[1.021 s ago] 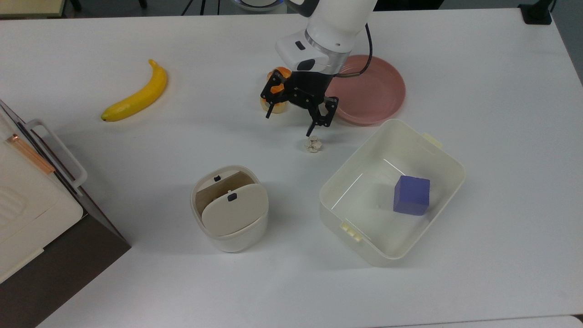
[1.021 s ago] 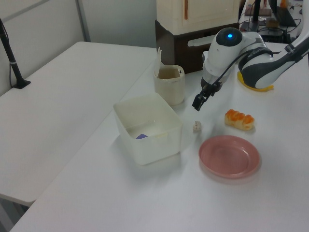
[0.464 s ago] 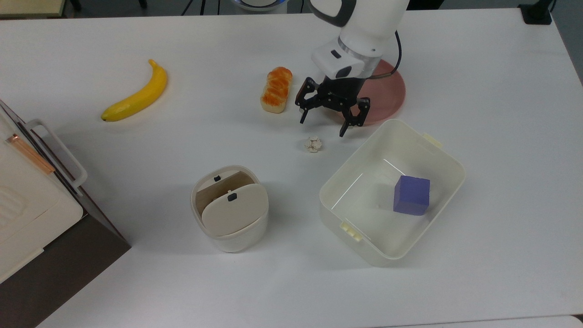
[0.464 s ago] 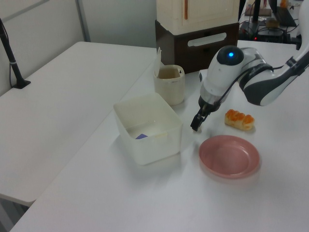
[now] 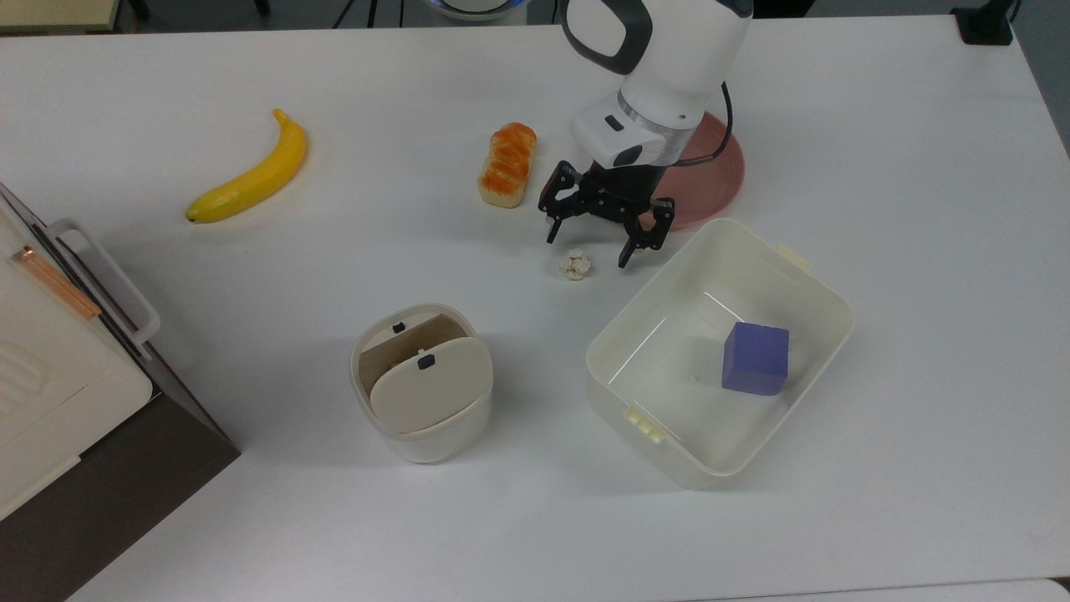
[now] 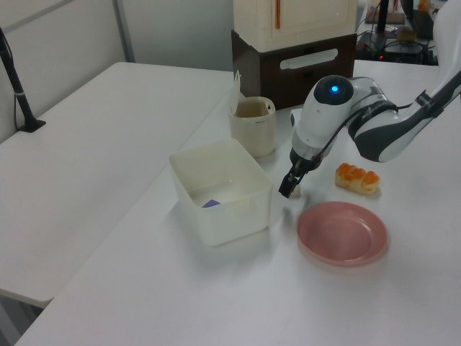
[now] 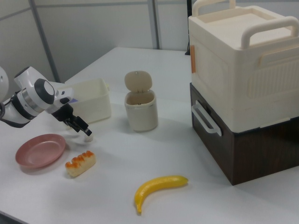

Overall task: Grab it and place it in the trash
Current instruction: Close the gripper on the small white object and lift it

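The crumpled off-white paper ball [image 5: 575, 264] lies on the white table between the bread roll and the cream tub. My gripper [image 5: 586, 251] hangs over it, open, one black finger to the top view's left of the ball and the other to its right; nothing is held. In the left view the gripper [image 6: 288, 189] points down beside the tub's corner and partly covers the ball. In the right view the gripper [image 7: 83, 129] sits low near the table. The trash [image 5: 422, 380], a small rounded cream bin with its flap tilted open, stands nearer the top view's bottom left; it is also in the left view [image 6: 253, 126] and the right view [image 7: 140, 109].
An orange-glazed bread roll [image 5: 506, 165] and a pink plate [image 5: 710, 180] lie just behind the gripper. A rectangular cream tub [image 5: 827, 293] holding a purple cube [image 5: 756, 358] stands close on the top view's right. A banana [image 5: 251, 171] and a cream-and-brown box [image 5: 50, 393] are on the top view's left.
The gripper swung from over the bread roll to the top view's right and down to straddle the paper ball. The ball has not moved.
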